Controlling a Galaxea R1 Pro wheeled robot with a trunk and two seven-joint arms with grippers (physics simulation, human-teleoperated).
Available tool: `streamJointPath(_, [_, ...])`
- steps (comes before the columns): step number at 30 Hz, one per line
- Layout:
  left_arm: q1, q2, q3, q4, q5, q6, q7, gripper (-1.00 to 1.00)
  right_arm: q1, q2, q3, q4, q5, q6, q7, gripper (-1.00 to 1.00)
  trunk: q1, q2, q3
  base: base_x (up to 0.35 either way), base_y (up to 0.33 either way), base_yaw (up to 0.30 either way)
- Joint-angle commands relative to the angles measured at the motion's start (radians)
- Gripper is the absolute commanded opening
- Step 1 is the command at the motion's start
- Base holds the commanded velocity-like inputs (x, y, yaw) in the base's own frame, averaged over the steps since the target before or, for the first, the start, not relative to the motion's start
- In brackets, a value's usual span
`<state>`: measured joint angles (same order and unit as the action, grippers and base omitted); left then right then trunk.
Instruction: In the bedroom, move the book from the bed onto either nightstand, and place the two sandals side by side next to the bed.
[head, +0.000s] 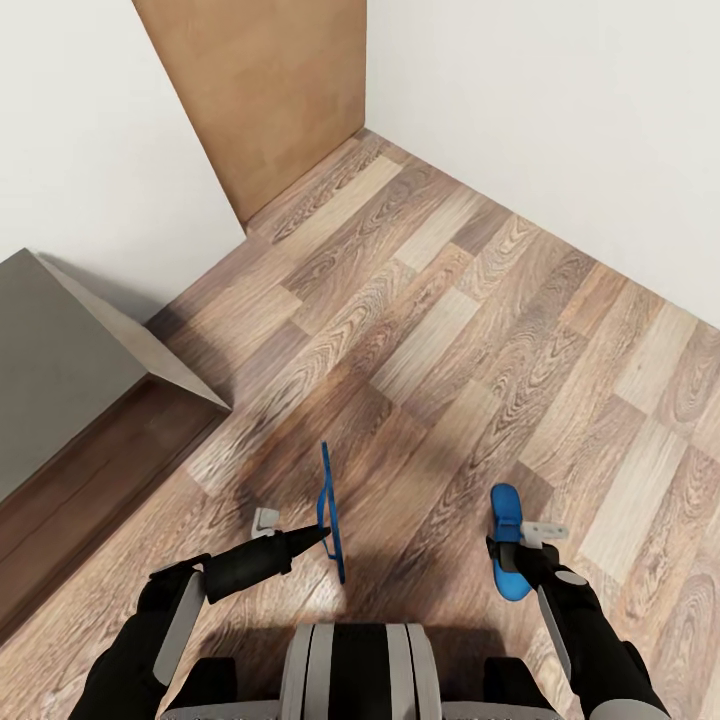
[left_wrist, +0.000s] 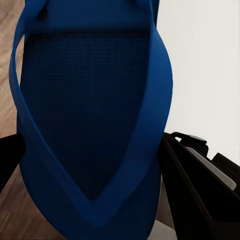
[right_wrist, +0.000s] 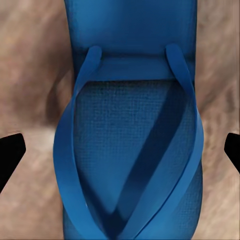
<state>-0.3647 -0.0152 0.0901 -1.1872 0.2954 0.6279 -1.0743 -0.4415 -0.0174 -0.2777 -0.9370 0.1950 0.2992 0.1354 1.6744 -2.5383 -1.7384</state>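
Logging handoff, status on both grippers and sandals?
Left gripper shut on edge-on sandal. Right gripper over second sandal, grip unclear. Cabinet at left; floor ahead.

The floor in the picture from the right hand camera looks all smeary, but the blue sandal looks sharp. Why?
In the right wrist view the sandal sits close and crisp, its woven texture showing, while the wood floor behind is blurred, with a soft dark shadow beside the sandal. In the head view the floor planks look sharp. In the left wrist view the other sandal looks darker, in shade.

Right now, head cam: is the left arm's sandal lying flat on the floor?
No. The left gripper holds its sandal turned on edge above the wood floor, so it shows as a thin blue line.
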Motion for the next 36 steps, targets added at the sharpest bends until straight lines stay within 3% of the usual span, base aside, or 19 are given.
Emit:
streamJointPath(1, [0.000, 0.000, 0.002, 0.000, 0.002, 0.007, -0.004, -1.00, 0.000, 0.001, -0.003, -0.002, 0.011, 0.005, 0.009, 1.00, 0.000, 0.000, -0.004, 0.000, 0.000, 0.000])
streamJointPath(4, [0.000, -0.001, 0.002, 0.000, 0.002, 0.007, -0.004, -1.00, 0.000, 0.001, -0.003, -0.002, 0.011, 0.005, 0.009, 1.00, 0.002, -0.001, -0.016, 0.000, 0.000, 0.000])
streamJointPath(15, [0.000, 0.000, 0.002, 0.000, 0.002, 0.007, -0.005, -1.00, 0.000, 0.001, -0.003, -0.003, 0.011, 0.004, 0.009, 1.00, 0.002, -0.001, -0.016, 0.000, 0.000, 0.000])
streamJointPath(16, [0.000, 0.000, 0.002, 0.000, 0.002, 0.007, -0.004, -1.00, 0.000, 0.001, -0.003, -0.004, 0.011, 0.004, 0.009, -1.00, 0.002, -0.001, -0.016, 0.000, 0.000, 0.000])
streamJointPath(36, [0.000, 0.000, 0.003, 0.000, 0.002, 0.008, -0.006, -1.00, 0.000, 0.001, -0.006, -0.006, 0.006, 0.003, 0.009, -1.00, 0.001, -0.001, -0.012, 0.000, 0.000, 0.000])
